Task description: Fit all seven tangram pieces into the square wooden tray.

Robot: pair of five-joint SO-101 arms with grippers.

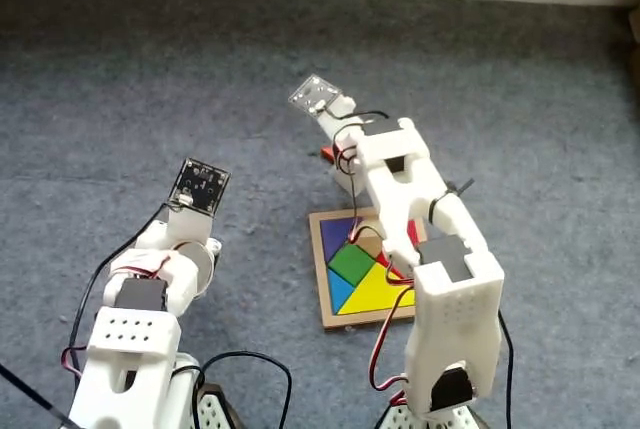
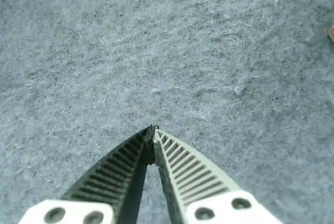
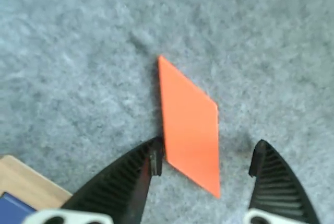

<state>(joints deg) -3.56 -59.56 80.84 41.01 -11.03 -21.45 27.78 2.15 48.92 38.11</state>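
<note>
Grey carpet [image 1: 150, 79] lies under both arms, and you look to be picking up the flat orange parallelogram piece [image 3: 189, 127], which lies on it just beyond the square wooden tray [image 1: 318, 269]. Your right gripper [image 3: 207, 153] stands wide open astride the piece's near end, holding nothing, so lower, close squarely and lift. Your left gripper [image 2: 154, 132] is closed and empty.

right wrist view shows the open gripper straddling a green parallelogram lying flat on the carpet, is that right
Not quite: the parallelogram is orange, not green. The right wrist view shows it lying flat on the carpet, with the open right gripper straddling it.
</note>
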